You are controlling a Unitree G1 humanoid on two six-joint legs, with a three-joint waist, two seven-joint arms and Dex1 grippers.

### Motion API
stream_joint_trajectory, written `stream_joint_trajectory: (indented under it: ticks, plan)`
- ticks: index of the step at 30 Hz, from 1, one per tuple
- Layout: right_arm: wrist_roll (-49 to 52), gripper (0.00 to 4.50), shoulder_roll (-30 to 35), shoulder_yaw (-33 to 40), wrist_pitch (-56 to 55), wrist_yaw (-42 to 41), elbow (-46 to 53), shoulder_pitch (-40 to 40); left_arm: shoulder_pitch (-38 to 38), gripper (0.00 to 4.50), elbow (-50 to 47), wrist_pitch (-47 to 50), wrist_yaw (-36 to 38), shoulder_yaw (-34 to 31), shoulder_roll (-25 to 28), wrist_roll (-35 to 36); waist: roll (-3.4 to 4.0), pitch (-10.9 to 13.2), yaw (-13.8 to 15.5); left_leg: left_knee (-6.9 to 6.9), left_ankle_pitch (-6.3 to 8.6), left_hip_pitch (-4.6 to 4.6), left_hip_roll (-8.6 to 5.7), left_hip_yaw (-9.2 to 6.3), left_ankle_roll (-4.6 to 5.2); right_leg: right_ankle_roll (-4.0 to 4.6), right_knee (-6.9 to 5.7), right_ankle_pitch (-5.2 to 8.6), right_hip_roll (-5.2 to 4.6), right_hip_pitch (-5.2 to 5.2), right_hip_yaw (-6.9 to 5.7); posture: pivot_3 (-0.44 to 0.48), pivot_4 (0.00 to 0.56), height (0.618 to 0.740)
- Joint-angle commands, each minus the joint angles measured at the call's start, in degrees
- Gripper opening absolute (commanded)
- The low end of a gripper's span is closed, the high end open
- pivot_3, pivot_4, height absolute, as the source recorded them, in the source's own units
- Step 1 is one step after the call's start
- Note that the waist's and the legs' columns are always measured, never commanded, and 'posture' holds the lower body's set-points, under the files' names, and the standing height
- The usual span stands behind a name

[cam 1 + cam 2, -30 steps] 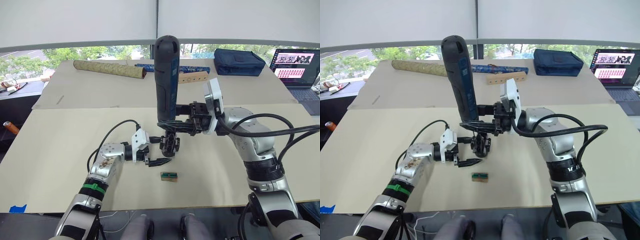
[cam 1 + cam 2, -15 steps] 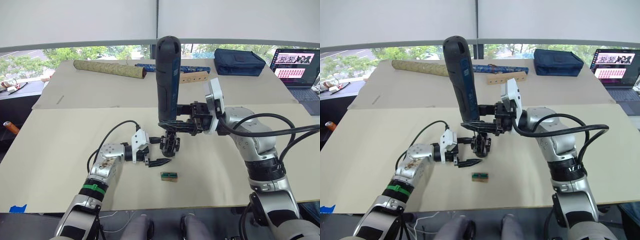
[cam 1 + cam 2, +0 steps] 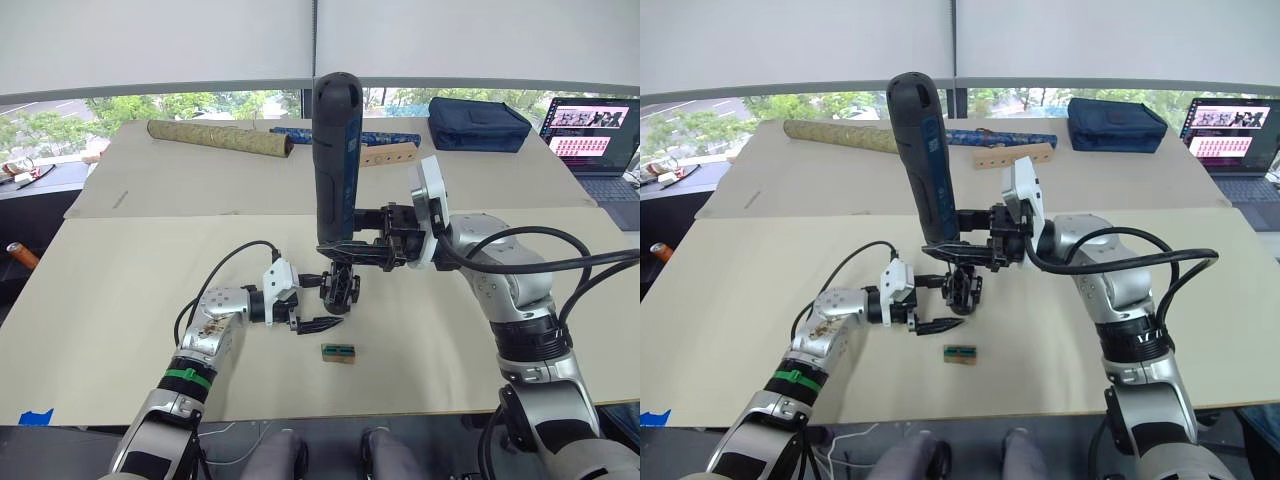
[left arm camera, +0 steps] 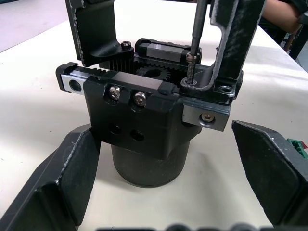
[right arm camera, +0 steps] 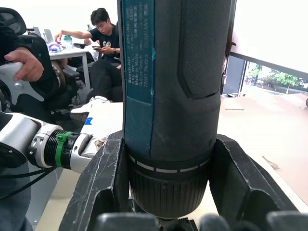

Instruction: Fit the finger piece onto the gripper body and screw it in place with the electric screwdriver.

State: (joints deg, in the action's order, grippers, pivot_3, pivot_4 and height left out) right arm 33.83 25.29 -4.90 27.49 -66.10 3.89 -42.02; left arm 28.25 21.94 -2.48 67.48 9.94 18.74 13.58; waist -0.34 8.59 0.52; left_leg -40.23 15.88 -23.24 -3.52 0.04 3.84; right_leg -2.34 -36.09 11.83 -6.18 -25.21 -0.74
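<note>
Screwdriving is the step in hand, by my reading: the screwdriver (image 3: 336,160) stands upright over the gripper body (image 4: 144,130), its thin bit (image 4: 195,29) coming down onto a screw (image 4: 191,57) that sits partly proud of a hole at one corner of the body's top. The body rests on its round base on the table (image 3: 130,290), near the front and about midway across. The finger piece (image 4: 231,43) appears to be the black part standing on the body right beside the bit, though I cannot tell whether it is fully seated.

The right gripper (image 5: 166,192) is clamped around the screwdriver's lower barrel, a finger on each side. The left gripper (image 4: 163,192) has its fingers spread, one on each side of the round base and clear of it, so nothing holds the body.

That is the main risk. If the bit turns, the loose body could spin or tip, and the bit could slip off the screw head. The screwdriver leans slightly, so the screw might go in crooked and bind. A slip could also knock the finger piece out of line.

Writing shows on the screwdriver's blue label (image 5: 137,72): "Bosch GO" and a "Made in" line can be made out, the rest too small. A small tan-and-green block (image 3: 338,352) lies just in front of the left gripper, unmarked as far as I can see. The laptop (image 3: 590,135) at the far right shows a pink screen, unreadable.
</note>
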Motion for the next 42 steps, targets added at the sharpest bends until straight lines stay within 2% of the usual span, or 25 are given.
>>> stream_joint_trajectory:
  ticks: [1,42]
  plan:
    - [0.5,1.90,0.1,1.8,-1.7,-0.1,0.9,-2.4,0.0,4.50,-1.5,-0.4,-0.2,-0.1,-0.3,0.4,0.00,0.0,0.0,0.00,0.00,0.00,0.00,0.00,0.00,0.00,0.00,0.00,0.00,0.00,0.00,0.000,0.150,0.740]
    - [-0.2,1.90,0.1,2.3,-3.2,-0.3,0.4,-3.2,-0.1,4.50,-1.4,-0.3,-0.2,-0.1,-0.5,0.5,0.00,0.0,0.0,-0.01,0.00,0.00,0.00,0.00,0.00,0.00,0.00,0.00,0.00,0.00,0.00,0.000,0.150,0.740]
